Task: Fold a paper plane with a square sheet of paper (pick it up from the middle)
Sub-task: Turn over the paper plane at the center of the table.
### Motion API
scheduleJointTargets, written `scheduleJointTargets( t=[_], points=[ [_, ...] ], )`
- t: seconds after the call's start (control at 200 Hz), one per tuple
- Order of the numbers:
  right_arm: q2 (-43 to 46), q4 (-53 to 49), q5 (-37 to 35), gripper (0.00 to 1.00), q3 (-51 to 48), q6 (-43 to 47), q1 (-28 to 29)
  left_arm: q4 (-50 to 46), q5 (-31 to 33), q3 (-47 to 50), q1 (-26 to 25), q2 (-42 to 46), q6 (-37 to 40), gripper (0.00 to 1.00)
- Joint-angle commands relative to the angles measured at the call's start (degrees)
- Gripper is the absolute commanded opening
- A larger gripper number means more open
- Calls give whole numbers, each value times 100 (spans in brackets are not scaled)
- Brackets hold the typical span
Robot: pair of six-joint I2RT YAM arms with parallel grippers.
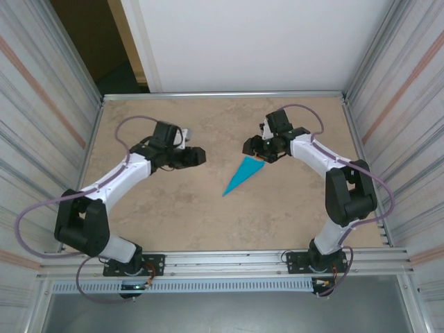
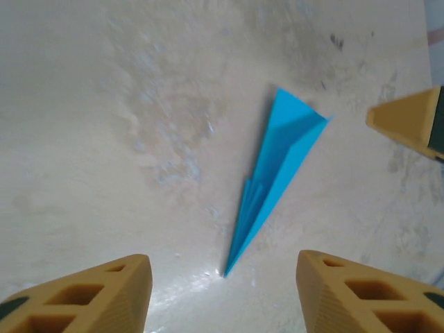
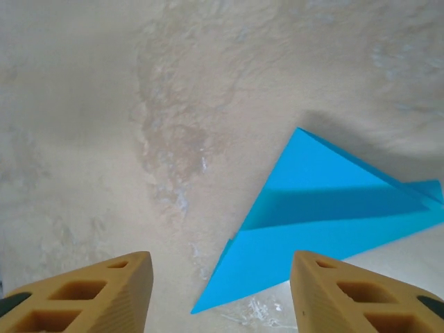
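- A beige, stone-patterned worktop (image 1: pixel 208 222) lay inside a bay with ribbed metal walls (image 1: pixel 41 104) on both sides.
- At the near edge, a metal rail (image 1: pixel 229 260) carried the two arm bases, one at each end.
- The left arm (image 1: pixel 118 177) reached up and inward from its base, and the right arm (image 1: pixel 326 163) did the same from the other side.
- The left pincer (image 1: pixel 200 156) pointed toward the middle of the worktop. In its wrist view the left pincer (image 2: pixel 222 267) stood spread and pinched nothing.
- The paper plane (image 1: pixel 243 175) lay flat on the worktop between the two pincers as a slim teal dart. Its nose pointed to the near left and its wide tail to the far right.
- From the left wrist the paper plane (image 2: pixel 277 173) showed a centre crease, with its nose between the tan fingers (image 2: pixel 104 291).
- The right pincer (image 1: pixel 251 148) hung just beside the tail. In its wrist view the right pincer (image 3: pixel 218 260) stood spread, and the paper plane (image 3: pixel 326 215) lay loose on the worktop, not gripped.
- Beyond the far edge stood a white panel (image 1: pixel 257 41), with a dark gap (image 1: pixel 104 41) to its left.
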State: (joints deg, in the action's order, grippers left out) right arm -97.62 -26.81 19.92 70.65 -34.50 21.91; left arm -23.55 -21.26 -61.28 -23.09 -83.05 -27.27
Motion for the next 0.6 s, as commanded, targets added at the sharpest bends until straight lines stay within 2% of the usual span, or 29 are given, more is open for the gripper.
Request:
scheduleJointTargets(
  t=[0.0, 0.085, 0.231, 0.486, 0.596],
  points=[
    [60, -736, -1149, 62, 79, -901, 377, -696, 607, -317, 193, 334, 325, 71],
    [-20, -910, -1620, 64, 148, -1481, 658, -774, 900, -303, 384, 493, 414, 81],
    [-356, -1233, -2495, 70, 483, -2212, 1263, -577, 957, 13, 665, 815, 561, 91],
    [-1242, -2299, -3735, 82, 1597, -3078, 1875, -422, 835, 236, 840, 1023, 641, 98],
    [-1613, -2642, -3848, 83, 1956, -3300, 1936, -440, 874, 248, 839, 1018, 659, 99]
  ],
)
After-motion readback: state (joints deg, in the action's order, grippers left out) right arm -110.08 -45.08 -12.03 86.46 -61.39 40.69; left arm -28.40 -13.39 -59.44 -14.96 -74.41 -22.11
